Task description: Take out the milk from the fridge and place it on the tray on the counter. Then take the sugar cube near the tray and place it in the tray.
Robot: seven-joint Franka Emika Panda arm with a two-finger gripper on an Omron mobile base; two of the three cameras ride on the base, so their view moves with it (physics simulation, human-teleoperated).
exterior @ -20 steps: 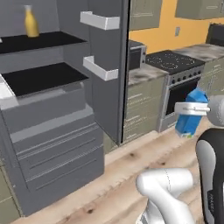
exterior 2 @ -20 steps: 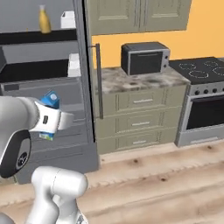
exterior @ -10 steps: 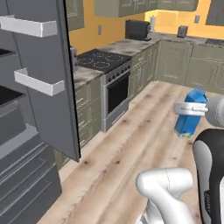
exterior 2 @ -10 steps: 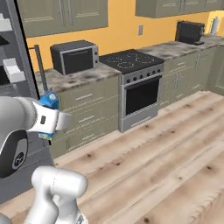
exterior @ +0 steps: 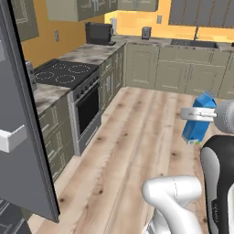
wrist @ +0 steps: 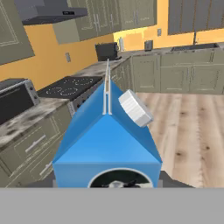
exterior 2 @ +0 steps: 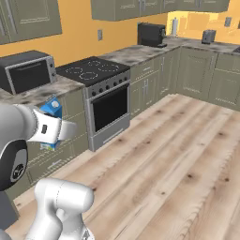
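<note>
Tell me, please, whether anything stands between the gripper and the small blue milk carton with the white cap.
Nothing visible does: the gripper is already shut on the blue milk carton, carrying it above the wooden floor.

a glossy white rounded arm (exterior: 171, 196) with dark charcoal joint bands and a pale grey wrist.

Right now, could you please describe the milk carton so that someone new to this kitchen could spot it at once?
Start at the black stove set into the marble counter, then look to the robot's white arm in front of it. In its gripper sits the milk, a small blue carton with a gabled top and a white cap, the only blue thing among grey-green cabinets.
</note>
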